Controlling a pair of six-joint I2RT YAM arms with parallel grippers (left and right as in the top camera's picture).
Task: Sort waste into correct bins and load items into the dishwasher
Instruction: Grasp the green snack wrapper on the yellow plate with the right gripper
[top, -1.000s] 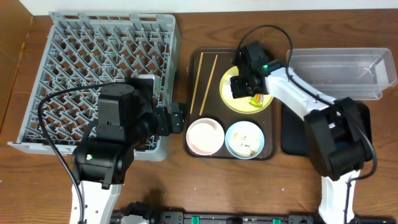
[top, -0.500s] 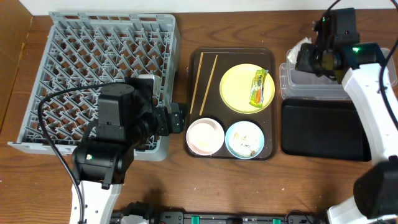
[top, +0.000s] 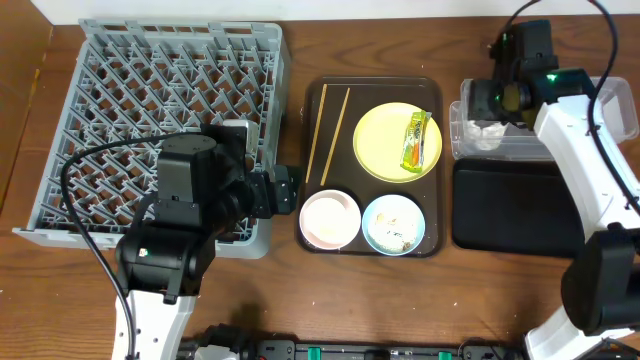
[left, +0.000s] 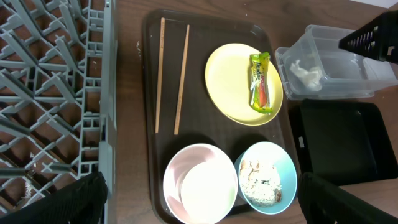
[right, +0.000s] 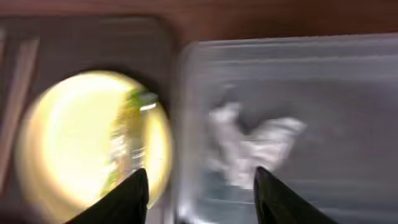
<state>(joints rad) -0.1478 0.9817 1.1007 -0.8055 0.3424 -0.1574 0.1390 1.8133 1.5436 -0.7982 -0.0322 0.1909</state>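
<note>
The right gripper (right: 199, 177) hangs over the left end of the clear tub (top: 600, 122), its two fingers about half open with nothing between them; the right wrist view is blurred by motion, yet a crumpled white scrap (right: 252, 146) can be made out lying on the tub's floor below the open fingers. The black tray (top: 515, 205) sits just beside the tub on its near side, their long edges running side by side. The left gripper (left: 200, 186) hovers at the near right corner of the grey dish rack (top: 170, 110), its fingers held wide apart and gripping nothing, looking down on the brown serving tray (top: 432, 90). On that tray the pale yellow plate (top: 385, 140) lies at the far right, and the green-and-yellow wrapper (top: 416, 140) rests flat on the plate's right side, pointing lengthwise away from the robot. The two chopsticks (left: 171, 78) lie along the tray's left part, close together and nearly parallel, not touching the plate. At the near edge of the tray the white-pinkish bowl (top: 330, 220) and the light blue bowl (top: 393, 222) stand upright side by side, just about touching; whitish rice-like crumbs (left: 261, 183) lie clumped in the bottom of the blue bowl. The rack stands to the left of the brown tray, close beside it, on the wooden table (top: 30, 290)
</note>
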